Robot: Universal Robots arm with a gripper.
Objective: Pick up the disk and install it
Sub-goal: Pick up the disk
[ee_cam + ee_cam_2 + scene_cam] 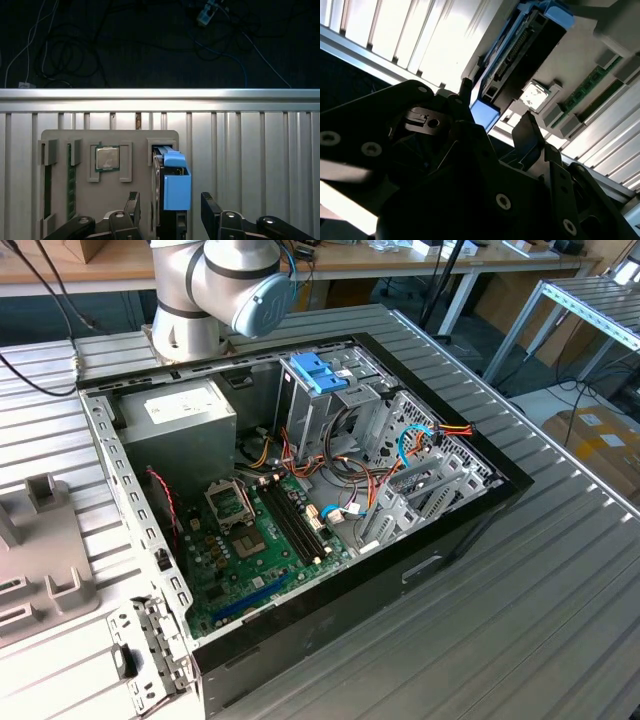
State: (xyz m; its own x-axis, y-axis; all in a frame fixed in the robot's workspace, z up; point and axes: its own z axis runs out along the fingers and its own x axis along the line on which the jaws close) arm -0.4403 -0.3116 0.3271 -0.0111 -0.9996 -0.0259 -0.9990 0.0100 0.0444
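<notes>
Your ribbed metal table carries an open computer case lying on its side, with the arm's grey base joints behind it in the exterior view. Inside the case you see the grey power-supply box toward the exterior view's left and the green motherboard in front of it. The metal drive cage stands toward the back, with a light-blue bracket on top.

In the first wrist view, your gripper hangs over a grey holder tray that lies on the table slats near the table's edge. The disk stands on edge in a slot of that tray, with its blue rail facing the camera. It sits between the two dark fingers, which are spread wide, one on each side. You can see a gap between each finger and the disk, so nothing is pinched.

In the second wrist view, the disk's connector edge is in sight beyond the gripper's dark body.

Beside the disk, the same tray holds a square processor chip in its own recess. A green memory stick lies in a narrow slot further along.
</notes>
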